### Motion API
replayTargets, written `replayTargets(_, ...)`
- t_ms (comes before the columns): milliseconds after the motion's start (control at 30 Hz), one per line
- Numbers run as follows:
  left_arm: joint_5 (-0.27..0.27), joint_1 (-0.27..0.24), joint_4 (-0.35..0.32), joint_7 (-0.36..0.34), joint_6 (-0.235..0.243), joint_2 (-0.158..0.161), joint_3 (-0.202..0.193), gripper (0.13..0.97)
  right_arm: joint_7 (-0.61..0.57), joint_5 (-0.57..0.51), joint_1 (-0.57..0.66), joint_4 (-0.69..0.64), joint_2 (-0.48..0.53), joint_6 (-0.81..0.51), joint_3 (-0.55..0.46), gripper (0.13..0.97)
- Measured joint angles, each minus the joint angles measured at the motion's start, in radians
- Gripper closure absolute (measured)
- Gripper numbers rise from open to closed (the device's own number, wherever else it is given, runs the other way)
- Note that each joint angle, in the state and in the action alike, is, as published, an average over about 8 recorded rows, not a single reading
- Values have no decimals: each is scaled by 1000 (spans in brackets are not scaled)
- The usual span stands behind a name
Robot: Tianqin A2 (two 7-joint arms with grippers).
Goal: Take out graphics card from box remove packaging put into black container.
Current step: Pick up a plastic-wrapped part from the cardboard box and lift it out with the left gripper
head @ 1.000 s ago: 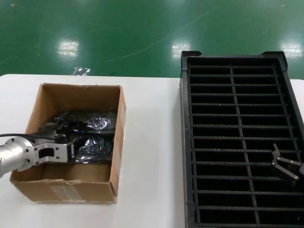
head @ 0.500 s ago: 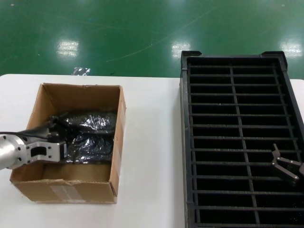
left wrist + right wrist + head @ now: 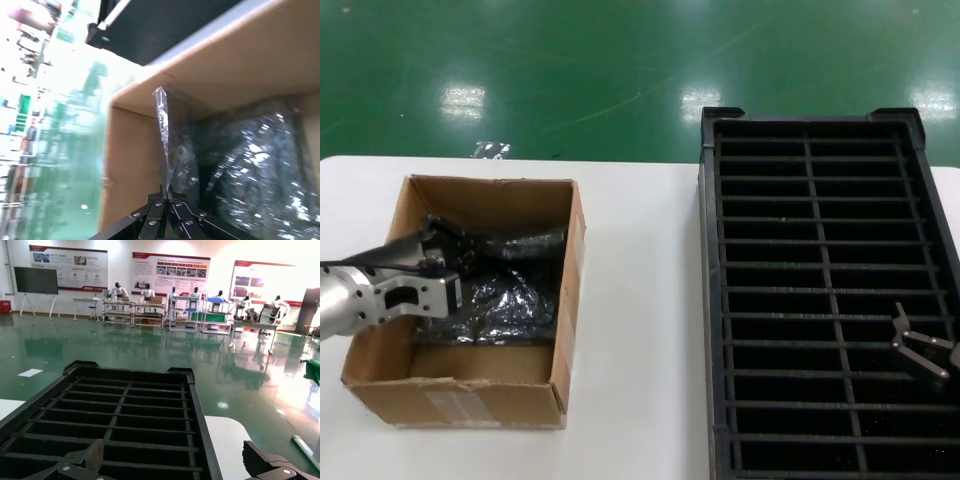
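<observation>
The brown box (image 3: 563,330) stands on the left of the white table. My left gripper (image 3: 458,256) reaches into it and is shut on the thin edge of a grey crinkly packaging bag (image 3: 515,245), which hangs raised off the box floor. In the left wrist view the pinched bag edge (image 3: 162,125) runs straight out from the gripper (image 3: 167,192), close to the box wall (image 3: 130,165). A second shiny bag (image 3: 508,305) lies flat below. The graphics card is hidden inside the packaging. My right gripper (image 3: 923,352) hovers open over the black container (image 3: 705,300), holding nothing.
The black container's ribbed slots (image 3: 125,412) fill the lower left of the right wrist view, with the white table (image 3: 227,440) beside its rim. Bare table (image 3: 640,300) lies between box and container. A green floor (image 3: 620,70) lies beyond the table's far edge.
My left gripper has pulled back toward the box's left wall and risen, lifting one bag's end off the floor. The right arm has not moved.
</observation>
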Motion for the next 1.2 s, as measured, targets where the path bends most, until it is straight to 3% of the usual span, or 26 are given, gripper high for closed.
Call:
replayTargets(300, 6, 160, -307, -117, -85, -95, -78, 958, 0, 0, 0, 0, 0, 0, 0, 129)
replayTargets(500, -1, 335, -557, -172, -162, -176, -178, 958, 0, 0, 0, 0, 0, 0, 0, 129)
replayTargets(700, -54, 535, -787, -156, -200, -228, -299, 958, 0, 0, 0, 0, 0, 0, 0, 129)
replayTargets(933, -136, 693, -953, -61, -173, -220, -396, 958, 0, 0, 0, 0, 0, 0, 0, 129)
replayTargets(1200, -198, 755, -1036, 42, -110, -165, -395, 958, 0, 0, 0, 0, 0, 0, 0, 129)
